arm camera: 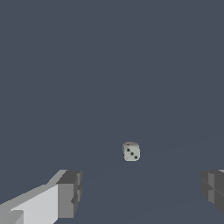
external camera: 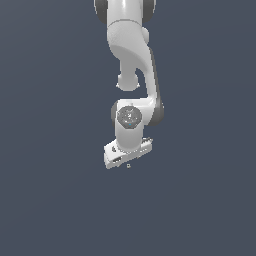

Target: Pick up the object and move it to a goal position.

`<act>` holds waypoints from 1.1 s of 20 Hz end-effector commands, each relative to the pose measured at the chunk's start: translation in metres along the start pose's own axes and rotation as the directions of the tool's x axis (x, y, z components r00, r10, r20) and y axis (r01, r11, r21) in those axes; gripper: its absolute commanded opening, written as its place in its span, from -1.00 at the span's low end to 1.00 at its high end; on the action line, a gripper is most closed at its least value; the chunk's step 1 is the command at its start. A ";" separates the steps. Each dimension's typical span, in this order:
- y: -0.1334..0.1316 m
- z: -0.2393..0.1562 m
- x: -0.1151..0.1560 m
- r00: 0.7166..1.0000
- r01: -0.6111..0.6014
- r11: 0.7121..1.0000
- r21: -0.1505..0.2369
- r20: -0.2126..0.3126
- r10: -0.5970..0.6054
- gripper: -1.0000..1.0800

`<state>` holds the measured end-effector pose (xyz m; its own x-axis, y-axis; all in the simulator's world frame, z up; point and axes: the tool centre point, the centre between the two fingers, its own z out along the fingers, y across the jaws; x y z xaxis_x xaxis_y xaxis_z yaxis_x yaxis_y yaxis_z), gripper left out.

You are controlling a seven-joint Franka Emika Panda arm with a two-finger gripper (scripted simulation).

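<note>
pale grey-white die point(arm camera: 131, 151) with black pips; white arm point(external camera: 131, 60); slate-blue ground point(external camera: 50, 200).

- A simulated scene, not a real room: flat, uniform slate-grey ground fills both views.
- The white arm point(external camera: 131, 75) is smooth and evenly shaded, a plain computer render.

A small pale die point(arm camera: 131, 151) with black pips lies on dark ground.

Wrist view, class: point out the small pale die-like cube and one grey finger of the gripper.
Small pale die-like cube point(arm camera: 131, 152): wrist view, its dotted face.
Grey fingers point(arm camera: 70, 194): wrist view, one finger's tip block.
</note>
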<state>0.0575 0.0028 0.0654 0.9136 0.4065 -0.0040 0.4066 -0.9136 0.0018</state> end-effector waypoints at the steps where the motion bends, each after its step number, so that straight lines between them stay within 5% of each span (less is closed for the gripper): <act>1: 0.001 0.005 0.002 1.000 0.018 1.000 0.001 -0.003 -0.018 0.92; 22: 0.001 0.057 0.003 1.000 0.024 1.000 0.002 -0.004 -0.024 0.92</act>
<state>0.0594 0.0031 0.0096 0.9034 0.4287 -0.0019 0.4287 -0.9034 -0.0008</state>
